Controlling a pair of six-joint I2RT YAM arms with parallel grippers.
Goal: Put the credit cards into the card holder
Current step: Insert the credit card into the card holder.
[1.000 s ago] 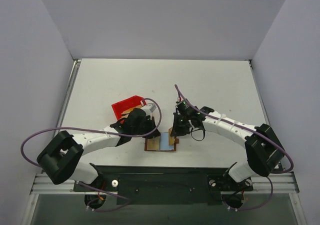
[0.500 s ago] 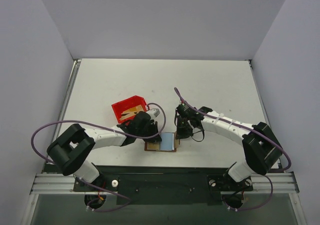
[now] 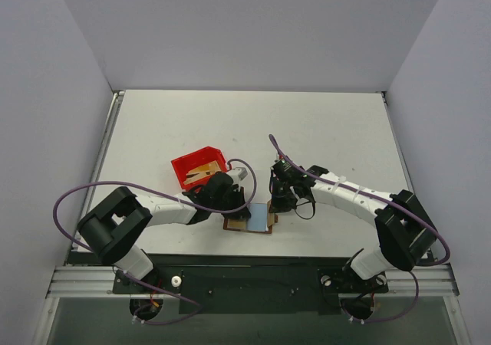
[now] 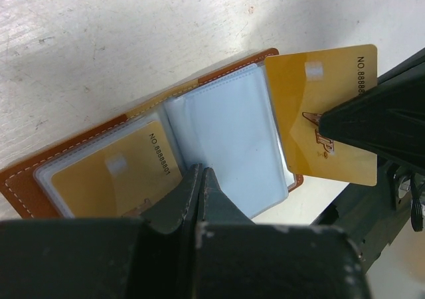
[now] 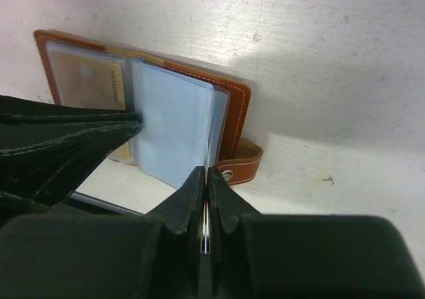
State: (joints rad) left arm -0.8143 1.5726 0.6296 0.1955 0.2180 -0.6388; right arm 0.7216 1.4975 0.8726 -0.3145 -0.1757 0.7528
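In the last second the left arm stayed at the card holder [image 4: 219, 76] and moved down a little. The bin, which the arm partly covered before, now shows the remaining cards [image 3: 202, 173] inside it. The right arm has shifted only a little.

The card holder lies open on the table [image 3: 307, 123], near its front edge, between the two arms. The left gripper [image 4: 201, 174] has its jaws closed, and the tips sit at the fold beside the light blue sleeve [image 4: 229, 139]. I cannot tell if they pinch the sleeve or only press on the holder. In the left pocket one stored card [image 4: 106, 179] is already in place.

The right gripper [image 5: 206, 174] has its jaws closed on a credit card [image 4: 312, 106], which is seen edge-on in its own camera. This card hangs at the right edge of the holder, over the side with the snap tab, and it does not look to be inside a pocket yet.

In my judgement the left arm is now placed to steady the holder, so the right arm can slide its card into the free sleeve. The card is thin and the sleeve mouth is narrow, so a small tilt may make it catch on the edge. More cards wait in the bin, so the task is not near its end.
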